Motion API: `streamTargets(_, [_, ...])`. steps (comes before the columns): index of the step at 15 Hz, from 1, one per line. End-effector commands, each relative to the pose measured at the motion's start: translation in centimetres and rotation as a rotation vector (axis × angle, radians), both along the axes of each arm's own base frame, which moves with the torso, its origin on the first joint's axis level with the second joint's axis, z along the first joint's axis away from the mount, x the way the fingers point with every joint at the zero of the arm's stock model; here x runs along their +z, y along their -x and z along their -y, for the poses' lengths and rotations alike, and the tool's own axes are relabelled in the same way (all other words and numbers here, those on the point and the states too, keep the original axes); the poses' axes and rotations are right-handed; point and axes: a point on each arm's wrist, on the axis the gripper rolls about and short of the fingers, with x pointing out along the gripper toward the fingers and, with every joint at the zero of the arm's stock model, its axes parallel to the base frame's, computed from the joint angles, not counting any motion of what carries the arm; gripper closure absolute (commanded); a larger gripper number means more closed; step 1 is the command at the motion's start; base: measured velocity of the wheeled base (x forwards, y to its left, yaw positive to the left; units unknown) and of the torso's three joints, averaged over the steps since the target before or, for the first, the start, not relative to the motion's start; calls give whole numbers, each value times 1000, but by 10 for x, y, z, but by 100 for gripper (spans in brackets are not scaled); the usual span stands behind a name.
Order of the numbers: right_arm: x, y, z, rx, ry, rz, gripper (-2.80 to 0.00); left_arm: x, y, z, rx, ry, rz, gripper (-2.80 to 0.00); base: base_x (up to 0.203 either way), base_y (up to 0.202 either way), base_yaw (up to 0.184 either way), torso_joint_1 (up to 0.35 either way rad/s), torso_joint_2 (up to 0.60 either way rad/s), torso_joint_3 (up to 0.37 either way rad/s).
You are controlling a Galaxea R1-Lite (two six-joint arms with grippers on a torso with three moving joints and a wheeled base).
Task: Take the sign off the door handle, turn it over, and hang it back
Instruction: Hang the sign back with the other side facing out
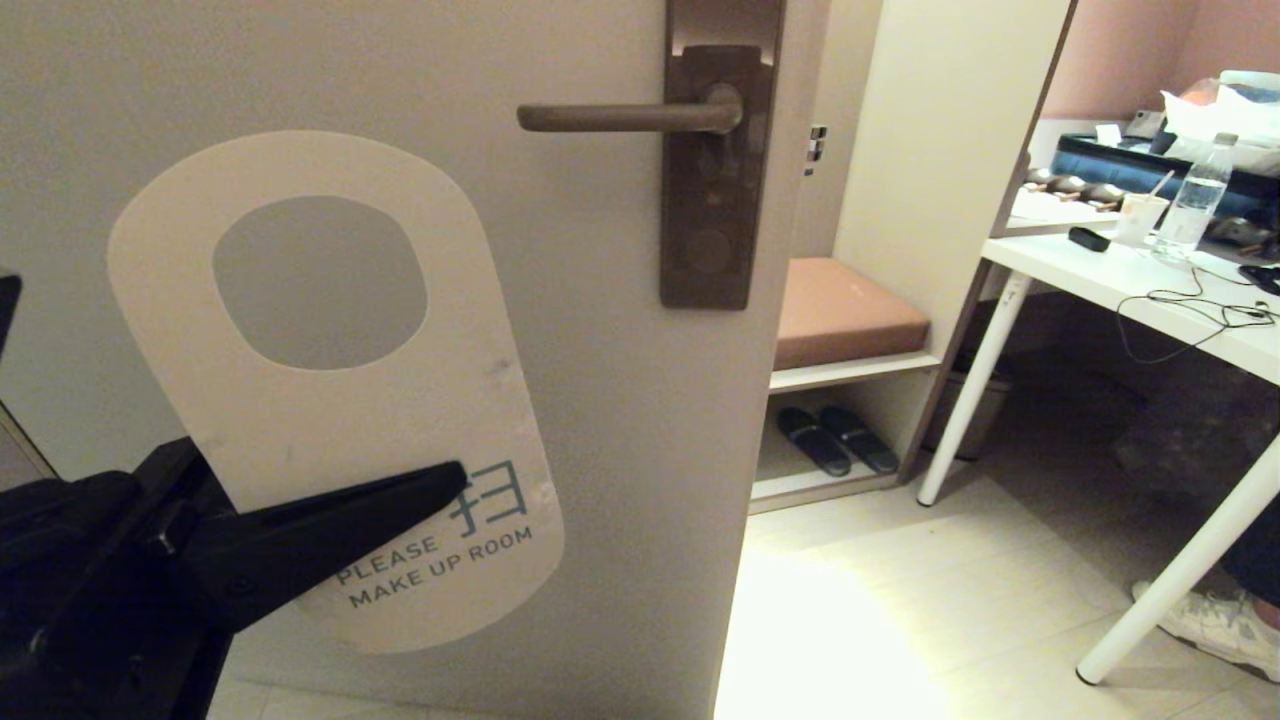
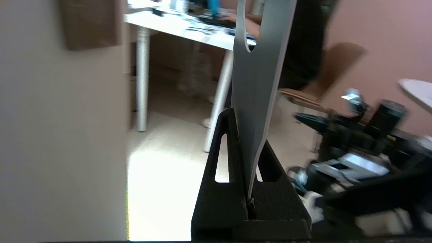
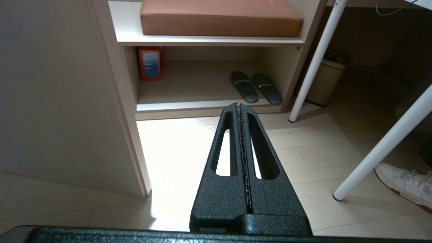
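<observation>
The sign (image 1: pixel 300 410) is off the door handle (image 1: pixel 620 117) and held up in front of the door, lower left of the handle. Its off-white "PLEASE MAKE UP ROOM" face is turned toward the head camera, with the round hole uppermost. My left gripper (image 1: pixel 455 475) is shut on the sign's lower part. In the left wrist view the sign (image 2: pixel 260 60) stands edge-on between the left gripper's (image 2: pixel 248 130) jaws, its grey-blue face showing. The handle sticks out bare from its dark plate (image 1: pixel 715 200). My right gripper (image 3: pixel 239 106) is shut and empty, low over the floor, out of the head view.
The door's edge (image 1: pixel 790 300) is to the right of the handle. Beyond it is a shelf unit with a brown cushion (image 1: pixel 845 310) and dark slippers (image 1: pixel 835 438). A white table (image 1: pixel 1130 290) carries a bottle (image 1: pixel 1195 205) and cables. A white shoe (image 1: pixel 1210 615) is on the floor.
</observation>
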Motion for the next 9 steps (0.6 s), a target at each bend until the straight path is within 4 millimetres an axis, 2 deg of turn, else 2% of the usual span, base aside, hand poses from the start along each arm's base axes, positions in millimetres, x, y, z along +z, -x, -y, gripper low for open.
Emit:
streamTargets(1, [0, 0, 0, 1, 1, 0, 0, -1, -4, -2, 29, -3, -9, 0, 0, 0, 0, 0, 0, 0])
streamTargets(7, [0, 0, 0, 1, 1, 0, 0, -2, -14, -8, 117, -16, -9, 0, 0, 0, 0, 0, 0, 0])
streamTargets(9, [0, 0, 0, 1, 1, 0, 0, -4, -26, -8, 211, -47, 1, 0, 0, 0, 0, 0, 0, 0])
